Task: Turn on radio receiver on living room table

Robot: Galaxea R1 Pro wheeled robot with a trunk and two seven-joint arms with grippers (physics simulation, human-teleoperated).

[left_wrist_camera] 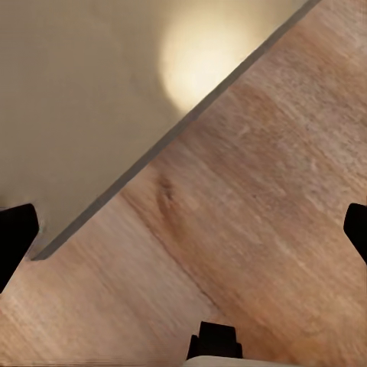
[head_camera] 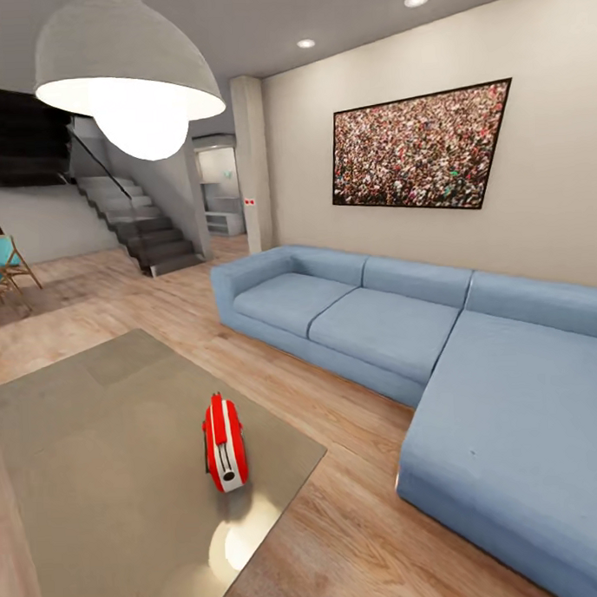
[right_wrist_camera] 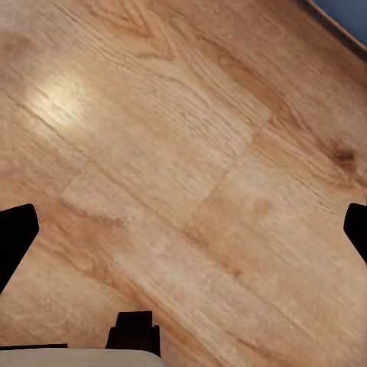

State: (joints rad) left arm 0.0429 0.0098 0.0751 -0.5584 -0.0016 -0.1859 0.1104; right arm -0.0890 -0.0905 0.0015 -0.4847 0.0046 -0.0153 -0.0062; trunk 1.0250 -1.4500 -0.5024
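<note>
The radio receiver (head_camera: 224, 443), a small red box with white sides and a thin handle, stands end-on near the right edge of the low grey-beige table (head_camera: 96, 446) in the head view. In the left wrist view my left gripper (left_wrist_camera: 183, 233) is open, its dark fingertips (left_wrist_camera: 15, 237) spread wide over the table's corner (left_wrist_camera: 76, 92) and the wood floor. In the right wrist view my right gripper (right_wrist_camera: 183, 233) is open too, hanging over bare floor (right_wrist_camera: 176, 153). Neither gripper holds anything. The radio's dial and grille are turned away from view.
A blue sectional sofa (head_camera: 439, 344) runs along the right wall under a framed crowd photo (head_camera: 420, 145). A white pendant lamp (head_camera: 128, 80) hangs above the table. Stairs (head_camera: 143, 223) and a chair (head_camera: 2, 264) stand at the back left. Wood floor (head_camera: 342, 505) separates table and sofa.
</note>
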